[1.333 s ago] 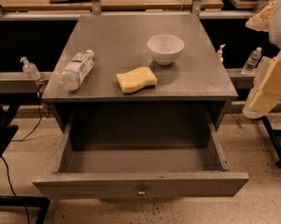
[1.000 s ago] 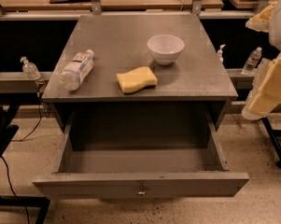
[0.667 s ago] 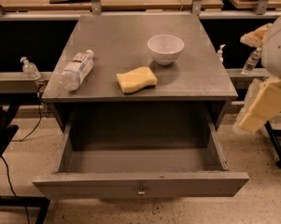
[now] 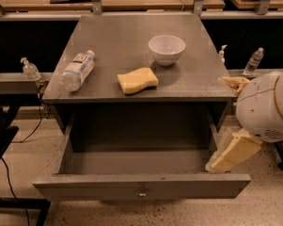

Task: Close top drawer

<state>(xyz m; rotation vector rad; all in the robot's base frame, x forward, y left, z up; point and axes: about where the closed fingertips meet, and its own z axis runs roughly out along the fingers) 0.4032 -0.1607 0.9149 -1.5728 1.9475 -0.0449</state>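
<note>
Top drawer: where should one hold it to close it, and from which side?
Press the flat front panel near its centre knob, coming from the front: the drawer stands pulled out and should slide straight back. The pincer hangs by its right front corner.

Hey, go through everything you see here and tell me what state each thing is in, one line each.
top drawer: pulled out, open, tray empty.
water bottle: lying on its side on the cabinet top.
white bowl: upright, looks empty.
yellow sponge: lying flat near the front edge.
gripper: low at the drawer's right side, near the front corner; contact unclear.
</note>
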